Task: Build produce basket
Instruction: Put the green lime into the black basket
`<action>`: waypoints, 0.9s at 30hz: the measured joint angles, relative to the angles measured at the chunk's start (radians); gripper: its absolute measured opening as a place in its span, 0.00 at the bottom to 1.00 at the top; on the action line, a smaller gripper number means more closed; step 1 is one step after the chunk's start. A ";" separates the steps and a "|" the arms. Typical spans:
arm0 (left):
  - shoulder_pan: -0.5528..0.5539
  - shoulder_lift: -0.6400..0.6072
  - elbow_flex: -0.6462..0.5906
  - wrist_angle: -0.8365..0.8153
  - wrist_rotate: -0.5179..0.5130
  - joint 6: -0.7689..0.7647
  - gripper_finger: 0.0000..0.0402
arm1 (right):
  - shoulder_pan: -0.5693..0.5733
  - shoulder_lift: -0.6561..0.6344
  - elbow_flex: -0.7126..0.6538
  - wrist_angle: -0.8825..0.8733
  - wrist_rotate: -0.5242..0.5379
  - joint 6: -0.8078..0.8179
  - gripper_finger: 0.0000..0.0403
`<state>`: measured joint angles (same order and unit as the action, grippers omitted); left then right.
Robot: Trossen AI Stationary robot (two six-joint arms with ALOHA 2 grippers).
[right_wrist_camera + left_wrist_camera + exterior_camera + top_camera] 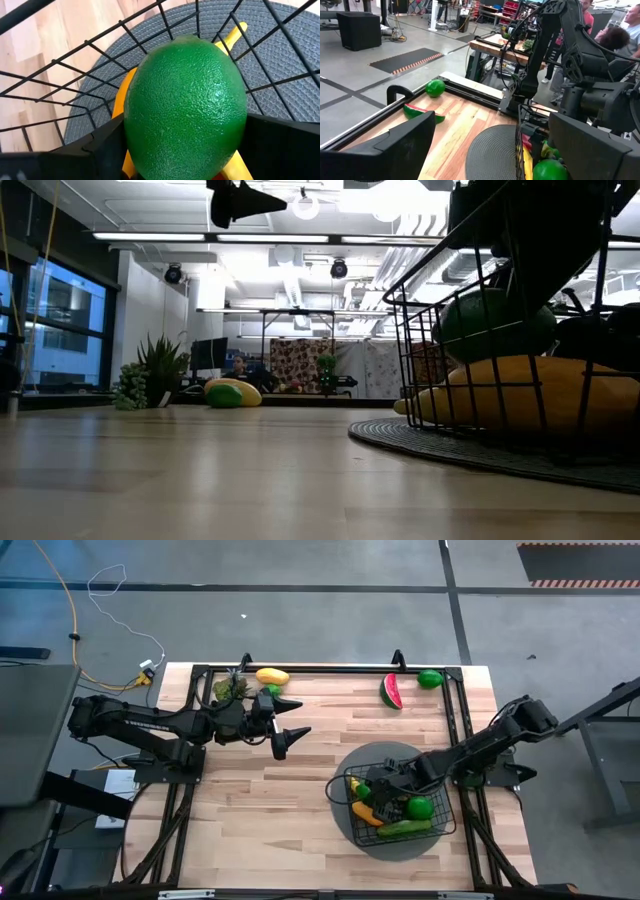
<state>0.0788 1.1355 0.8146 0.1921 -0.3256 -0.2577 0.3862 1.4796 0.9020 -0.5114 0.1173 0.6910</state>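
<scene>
The black wire basket [440, 802] stands on a round grey mat [350, 825] at the near right. In it lie a lime [420, 807], a cucumber [405, 828], an orange mango [365, 812] and a yellow banana [235, 32]. My right gripper [372, 785] reaches down into the basket's left half, shut on another green lime [185, 105]. My left gripper [285, 728] hangs open and high over the table's left middle, holding nothing. A watermelon slice [391, 691] and a lime [430, 679] lie at the far right edge. My right gripper pinches the lime between its two fingers, one on each opposite side [131, 132]. The fingers slant down from the table's right side. The lime sits inside the basket's wires, over the banana; whether it rests on the fruit below, I cannot tell.
A yellow-green mango [271, 676] and a small leafy plant [230, 690] sit at the far left edge. A black frame rail [330, 669] runs along the far edge. Bare wood lies between the left gripper and the mat. People show in the room beyond.
</scene>
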 joint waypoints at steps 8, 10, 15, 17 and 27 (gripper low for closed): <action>0.000 0.000 0.000 0.000 0.000 0.000 0.94 | 0.000 0.000 0.000 0.000 0.010 0.000 0.71; 0.000 0.000 0.000 0.000 0.000 0.000 0.94 | 0.000 0.000 0.000 0.000 0.010 0.000 0.71; 0.000 0.000 0.000 0.000 0.000 0.000 0.94 | 0.000 0.000 0.000 0.000 0.013 0.008 0.72; 0.000 0.000 0.000 0.000 0.000 0.000 0.94 | 0.000 0.000 0.000 0.000 0.013 0.008 0.73; 0.000 0.000 0.000 0.000 0.000 0.000 0.94 | 0.000 -0.005 0.031 -0.036 -0.015 -0.015 0.96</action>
<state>0.0792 1.1358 0.8146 0.1921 -0.3256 -0.2578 0.3862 1.4747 0.9331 -0.5477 0.1025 0.6756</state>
